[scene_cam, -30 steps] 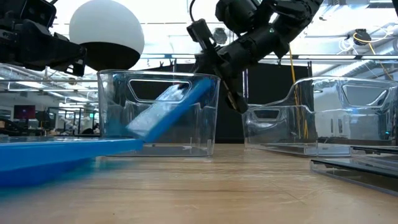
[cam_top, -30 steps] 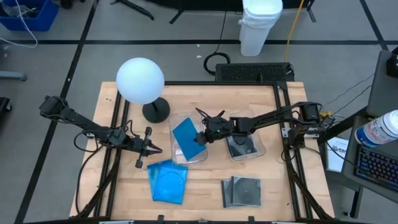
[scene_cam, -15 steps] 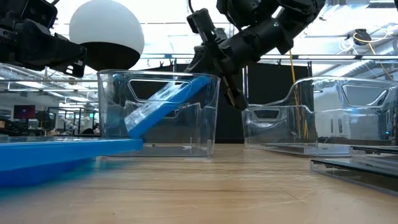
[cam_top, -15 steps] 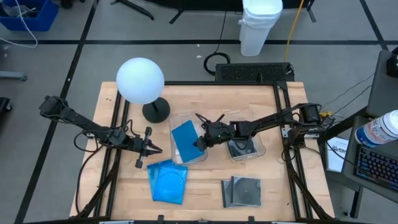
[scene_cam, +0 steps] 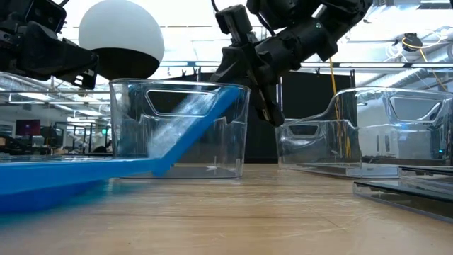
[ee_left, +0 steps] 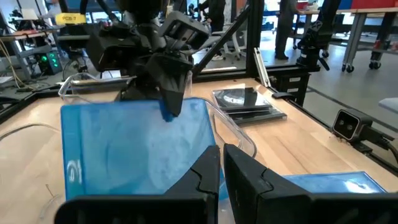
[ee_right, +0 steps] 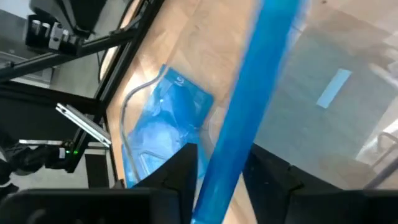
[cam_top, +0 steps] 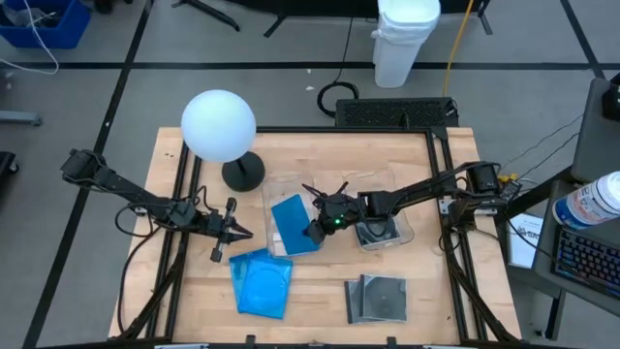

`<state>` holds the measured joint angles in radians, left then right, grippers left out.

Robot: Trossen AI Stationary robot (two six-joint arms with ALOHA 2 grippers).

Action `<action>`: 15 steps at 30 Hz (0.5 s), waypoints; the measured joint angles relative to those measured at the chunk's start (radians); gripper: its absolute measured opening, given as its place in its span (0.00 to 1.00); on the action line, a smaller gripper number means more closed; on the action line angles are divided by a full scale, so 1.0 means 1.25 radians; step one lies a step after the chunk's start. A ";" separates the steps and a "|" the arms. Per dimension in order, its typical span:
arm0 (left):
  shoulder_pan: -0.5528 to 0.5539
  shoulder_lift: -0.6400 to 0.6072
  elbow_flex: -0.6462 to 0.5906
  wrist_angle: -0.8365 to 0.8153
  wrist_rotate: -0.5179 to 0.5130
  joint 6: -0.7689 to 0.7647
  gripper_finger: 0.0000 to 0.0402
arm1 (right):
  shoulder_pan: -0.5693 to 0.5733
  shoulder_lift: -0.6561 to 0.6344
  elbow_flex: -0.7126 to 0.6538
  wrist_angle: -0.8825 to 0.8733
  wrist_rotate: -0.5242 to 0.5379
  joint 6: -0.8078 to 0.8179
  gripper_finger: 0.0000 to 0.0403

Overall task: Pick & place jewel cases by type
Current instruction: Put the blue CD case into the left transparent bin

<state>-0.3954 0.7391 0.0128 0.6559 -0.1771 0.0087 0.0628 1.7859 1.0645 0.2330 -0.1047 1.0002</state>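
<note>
A blue jewel case (scene_cam: 195,127) stands slanted in the left clear bin (cam_top: 271,199). Its lower edge (scene_cam: 160,167) is on the bin floor and its upper edge (scene_cam: 233,91) is at the bin's right rim. My right gripper (cam_top: 315,227) is over that rim, open, with the case's upper edge between its fingers. My left gripper (cam_top: 240,233) hangs shut over the table's left part, holding nothing. A stack of blue cases (cam_top: 262,283) and a stack of dark cases (cam_top: 376,299) lie near the front edge. My right gripper has the blue case's upper edge (ee_left: 166,115) between its two fingers, which slant down from the table's right. I cannot tell whether either finger (ee_right: 186,165) touches the case. The case leans in the bin with its lower edge on the bin floor.
The right clear bin (cam_top: 407,233) holds a dark case (cam_top: 376,233). A lamp with a white ball shade (cam_top: 218,126) stands at the back left. Black frame rails (cam_top: 441,184) run along the table's sides.
My right gripper has shifted a little toward the near edge and rolled, and its fingers have spread. The blue case's lower edge has sunk onto the bin floor, so the case stands steeper. Its upper edge has stayed at the bin's rim.
</note>
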 joint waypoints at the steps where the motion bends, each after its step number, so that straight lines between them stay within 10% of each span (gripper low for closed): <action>1: 0.000 0.000 0.000 0.000 0.000 0.000 0.08 | -0.004 0.000 0.000 -0.001 -0.001 -0.007 0.32; 15: 0.000 0.000 0.000 -0.002 0.000 0.001 0.08 | -0.034 0.000 0.000 0.002 -0.003 -0.109 0.48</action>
<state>-0.3954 0.7391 0.0128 0.6537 -0.1772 0.0093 0.0196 1.7859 1.0645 0.2350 -0.1085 0.8642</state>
